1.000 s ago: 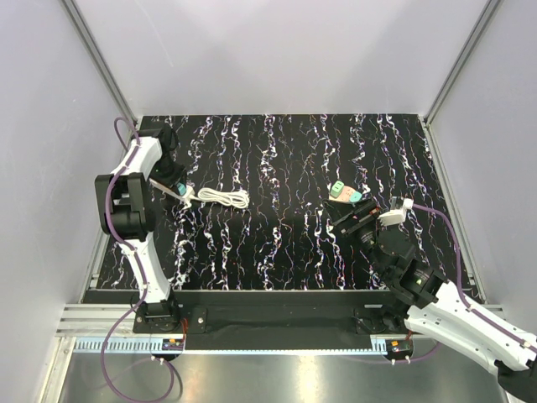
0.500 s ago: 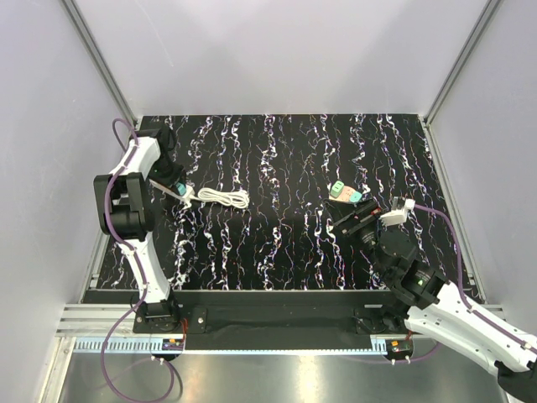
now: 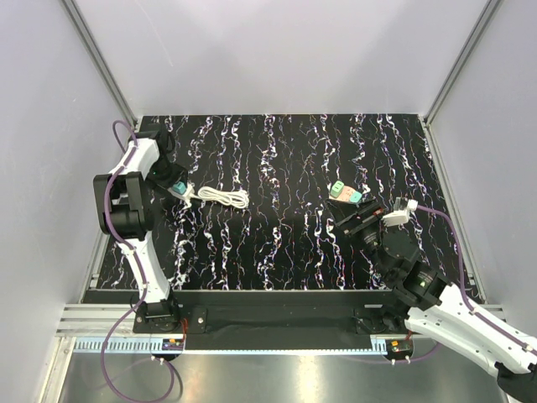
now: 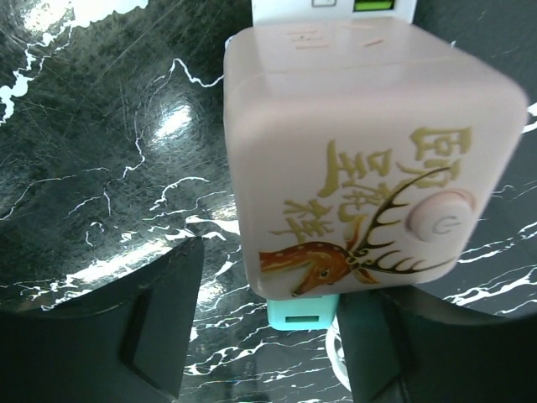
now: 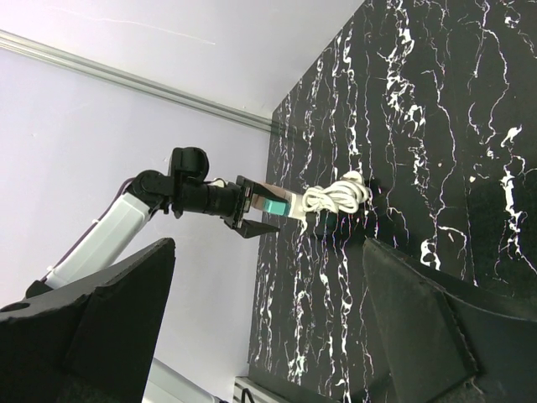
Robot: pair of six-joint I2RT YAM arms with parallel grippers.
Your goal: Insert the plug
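Since 1 s ago the left gripper (image 3: pixel 174 185) and the pink cube (image 4: pixel 352 159) shifted slightly to back-left, and the right gripper (image 3: pixel 362 220) drew back a little from the pink-teal block (image 3: pixel 345 191). At the left edge of the table (image 3: pixel 285 159), the left fingers (image 4: pixel 159 336) stand on both sides of the cube's teal base; whether they pinch it, cannot tell. The white cable (image 3: pixel 222 197) lies coiled just beside. The block lies alone mid-right. The right gripper is spread wide and holds nothing. Insertion prob. not done yet: the parts are well apart.

Left arm (image 3: pixel 141 157), right arm (image 3: pixel 466 329): white shells w/ black joints, purple cables (image 3: pixel 442 220) along each. Left tool (image 3: pixel 178 186) & right tool (image 3: pixel 346 225) both black.
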